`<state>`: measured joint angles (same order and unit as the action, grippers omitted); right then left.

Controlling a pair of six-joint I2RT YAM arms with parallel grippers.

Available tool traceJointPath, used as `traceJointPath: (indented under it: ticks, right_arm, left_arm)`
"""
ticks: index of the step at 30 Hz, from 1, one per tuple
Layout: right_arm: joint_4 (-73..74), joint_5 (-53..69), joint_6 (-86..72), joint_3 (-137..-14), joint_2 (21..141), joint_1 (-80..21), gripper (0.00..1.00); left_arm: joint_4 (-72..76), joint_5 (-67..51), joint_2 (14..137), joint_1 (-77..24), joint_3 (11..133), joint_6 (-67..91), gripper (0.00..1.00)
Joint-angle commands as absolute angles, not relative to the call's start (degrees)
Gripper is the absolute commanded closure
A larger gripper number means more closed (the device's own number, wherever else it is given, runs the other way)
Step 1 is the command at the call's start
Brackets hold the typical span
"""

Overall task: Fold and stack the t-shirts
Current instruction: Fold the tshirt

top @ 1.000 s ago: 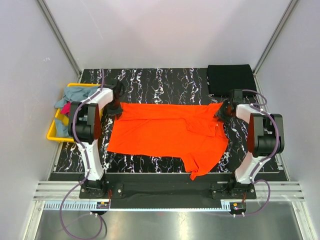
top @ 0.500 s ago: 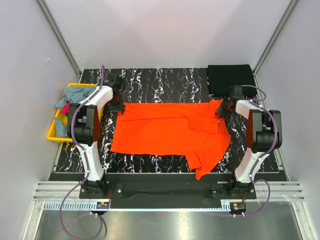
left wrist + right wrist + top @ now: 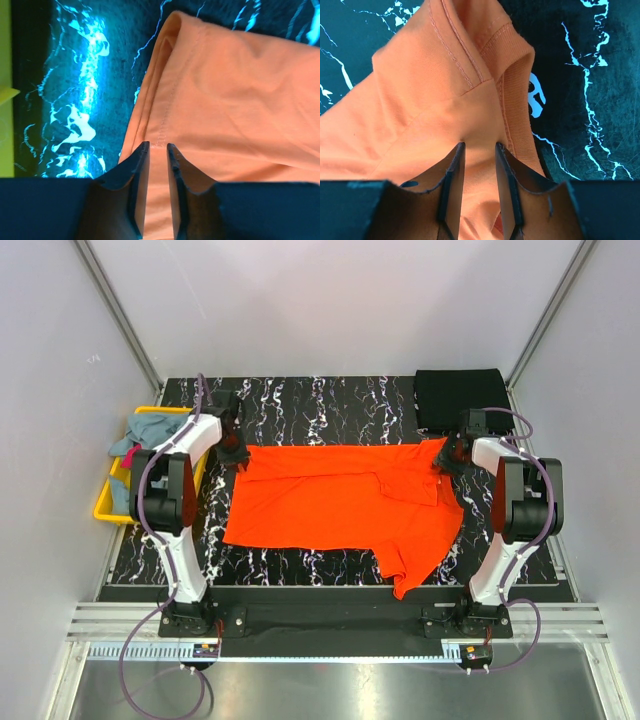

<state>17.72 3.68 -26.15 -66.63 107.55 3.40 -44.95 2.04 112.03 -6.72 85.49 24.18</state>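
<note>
The orange t-shirt (image 3: 340,505) lies spread out flat in the middle of the table (image 3: 320,405). 1 sleeve hangs down toward the bottom of the frame, a little right of the middle. The top edge of the shirt runs in a nearly straight line from left to right.

The left tool (image 3: 232,448) is partly open just over the shirt's upper left corner. The left wrist view shows its fingers apart above the stitched hem. The right tool (image 3: 450,458) is partly open at the upper right corner, and the right wrist view shows orange cloth beneath its 2 parted fingers, next to a ribbed edge.

A second ago the shirt sat lower and more to the left. Now it has slid up and to the right, and its left side looks smoother. Both tools have moved up a little too.

A folded black t-shirt (image 3: 462,398) rests in the upper right corner of the table, near the right tool. At the left edge stands a yellow bin (image 3: 105,505) with a grey-blue t-shirt (image 3: 150,430) and a magenta t-shirt (image 3: 130,458) bunched in it.
</note>
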Motion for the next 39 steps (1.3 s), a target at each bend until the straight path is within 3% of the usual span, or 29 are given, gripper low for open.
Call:
traceJointPath:
  ticks: [1, 7, 19, 23, 26, 39]
  right_arm:
    - [18.8, 1.7, -24.9, -68.0, 108.6, 4.0, 0.62]
    - [18.9, 2.4, -25.2, -68.3, 109.6, 4.1, 0.62]
    - [18.8, 2.3, -25.4, -68.1, 109.0, 4.5, 0.62]
    - [18.9, 2.5, -25.3, -67.9, 109.1, 4.6, 0.63]
    - [18.8, 2.0, -25.4, -67.8, 109.0, 4.6, 0.62]
    - [19.7, 1.1, -26.2, -67.9, 109.6, 5.8, 0.63]
  left_arm:
    - [-43.0, 0.8, 112.3, -6.4, 84.5, 25.0, 0.72]
    - [-42.0, 0.4, 113.5, -6.5, 83.3, 25.2, 0.69]
    - [-41.5, 1.0, 115.2, -6.5, 83.8, 26.0, 0.74]
    - [-41.2, 0.9, 115.5, -6.5, 83.9, 25.8, 0.83]
    - [-41.3, 1.2, 115.0, -6.5, 83.9, 25.8, 1.0]
    - [-43.2, 9.8, 113.3, -6.5, 87.1, 25.0, 1.0]
